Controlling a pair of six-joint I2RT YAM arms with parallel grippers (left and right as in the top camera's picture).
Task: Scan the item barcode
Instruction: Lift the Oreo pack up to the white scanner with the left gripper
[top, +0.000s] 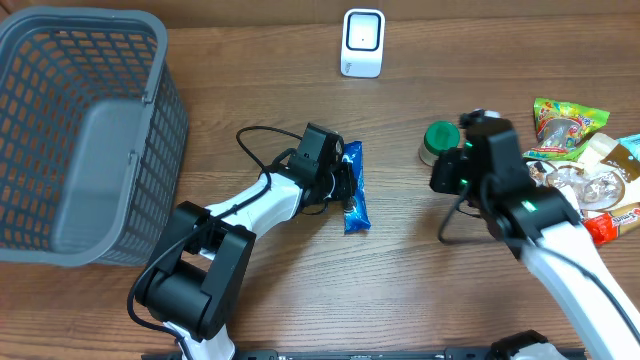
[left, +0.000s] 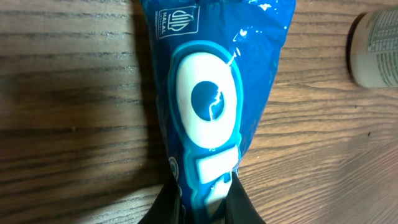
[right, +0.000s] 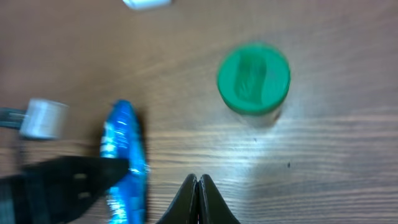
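The item, a blue snack packet (top: 355, 190), lies on the wooden table just right of centre. My left gripper (top: 346, 186) is shut on it, and the black fingers pinch the wrapper at the bottom of the left wrist view (left: 202, 208). The packet (left: 211, 93) shows a white and blue oval print, and no barcode is visible. My right gripper (right: 198, 199) is shut with nothing in it, raised over bare table to the right of the packet (right: 124, 162). A white scanner (top: 362, 42) stands at the back centre.
A grey mesh basket (top: 80, 130) fills the left side. A green-lidded jar (top: 438, 140) stands between the packet and the right arm, also seen in the right wrist view (right: 254, 78). Several snack packs (top: 585, 165) are piled at the right edge.
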